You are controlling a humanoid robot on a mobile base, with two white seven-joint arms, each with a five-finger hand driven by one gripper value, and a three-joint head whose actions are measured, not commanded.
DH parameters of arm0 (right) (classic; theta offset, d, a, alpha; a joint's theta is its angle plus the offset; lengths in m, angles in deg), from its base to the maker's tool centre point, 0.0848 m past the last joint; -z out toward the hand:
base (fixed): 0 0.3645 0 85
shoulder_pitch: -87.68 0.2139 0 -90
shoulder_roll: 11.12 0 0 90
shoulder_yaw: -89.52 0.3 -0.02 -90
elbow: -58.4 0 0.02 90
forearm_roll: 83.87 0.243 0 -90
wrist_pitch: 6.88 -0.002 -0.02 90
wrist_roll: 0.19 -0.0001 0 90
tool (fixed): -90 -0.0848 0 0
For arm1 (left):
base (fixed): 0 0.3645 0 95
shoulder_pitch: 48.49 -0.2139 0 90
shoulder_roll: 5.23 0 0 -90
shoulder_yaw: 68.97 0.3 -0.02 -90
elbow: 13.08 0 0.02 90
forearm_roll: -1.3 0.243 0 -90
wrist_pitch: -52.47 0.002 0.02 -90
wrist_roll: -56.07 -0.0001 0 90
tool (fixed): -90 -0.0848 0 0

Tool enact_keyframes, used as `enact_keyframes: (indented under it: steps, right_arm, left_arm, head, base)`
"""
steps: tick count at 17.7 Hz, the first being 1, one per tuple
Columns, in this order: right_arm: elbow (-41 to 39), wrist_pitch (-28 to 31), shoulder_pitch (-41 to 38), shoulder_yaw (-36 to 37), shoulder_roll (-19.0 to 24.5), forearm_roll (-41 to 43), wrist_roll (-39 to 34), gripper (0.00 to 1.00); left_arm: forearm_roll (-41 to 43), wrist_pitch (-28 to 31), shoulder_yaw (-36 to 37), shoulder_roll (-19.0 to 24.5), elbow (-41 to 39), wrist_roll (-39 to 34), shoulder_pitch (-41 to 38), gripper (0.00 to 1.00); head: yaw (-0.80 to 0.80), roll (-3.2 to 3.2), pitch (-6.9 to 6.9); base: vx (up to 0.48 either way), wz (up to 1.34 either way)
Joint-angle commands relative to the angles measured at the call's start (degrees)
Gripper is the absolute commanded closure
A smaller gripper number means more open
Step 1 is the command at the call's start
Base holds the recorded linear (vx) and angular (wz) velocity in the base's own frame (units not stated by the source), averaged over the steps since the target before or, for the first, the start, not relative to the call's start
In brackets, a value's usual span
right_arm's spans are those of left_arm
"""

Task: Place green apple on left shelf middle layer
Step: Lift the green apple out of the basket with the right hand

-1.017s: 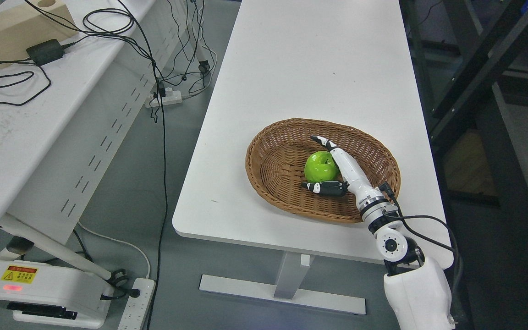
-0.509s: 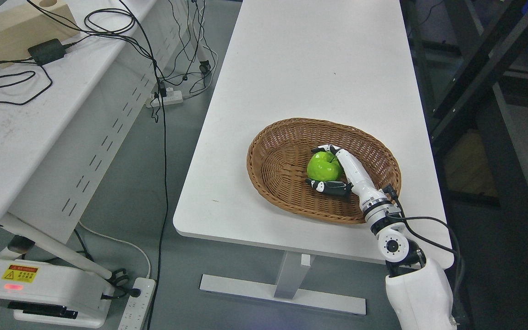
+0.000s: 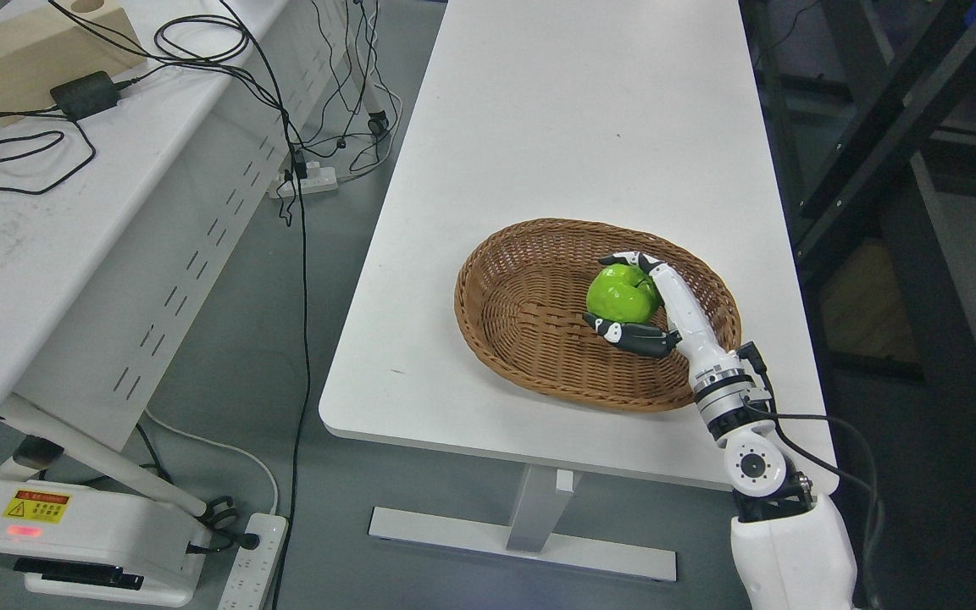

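A green apple [image 3: 620,293] is in my right hand [image 3: 629,295], over the inside of a brown wicker basket [image 3: 522,305] on the white table [image 3: 573,119]. The fingers curl over the apple's top and the thumb presses under its near side, so the hand is shut on it. My right arm comes in from the lower right. The left arm is out of view. No shelf layer for the apple shows clearly.
A dark metal rack [image 3: 903,127] stands along the right edge. A second white table [image 3: 56,237] at the left carries a wooden block [image 3: 30,42], a black adapter [image 3: 81,93] and cables. Power strips [image 3: 251,559] lie on the floor.
My right hand's fingers closed around the apple, then hand and apple moved right and slightly up within the basket.
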Motion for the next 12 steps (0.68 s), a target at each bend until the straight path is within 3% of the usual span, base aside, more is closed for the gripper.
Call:
enact_keyframes:
  steps: [1,5,10,12]
  right_arm:
    - [-10.91,-4.31,-6.30,4.32,0.24,2.31,8.78,1.00]
    - [-12.77,-8.62,-9.82,6.86,3.63,3.89,11.52,1.00]
    - [-13.12,-7.76,-12.29,7.31,3.63,8.80,11.08,1.00]
    - [-13.04,-4.70,-12.82,7.31,3.63,13.01,10.12,1.00]
  left_arm:
    - [0.00,0.05,-0.02,1.00,0.00,0.00,0.00,0.00]
    - [0.00,-0.04,-0.02,1.00,0.00,0.00,0.00,0.00]
    - [0.00,0.05,-0.02,1.00,0.00,0.00,0.00,0.00]
    - [0.00,0.05,-0.02,1.00,0.00,0.00,0.00,0.00]
  head:
    - [0.00,0.00,0.00]
    - [0.00,0.00,0.00]
    - [0.00,0.00,0.00]
    - [0.00,0.00,0.00]
  base:
    - [0.000,0.00]
    - [0.000,0.00]
    - [0.001,0.01]
    - [0.000,0.00]
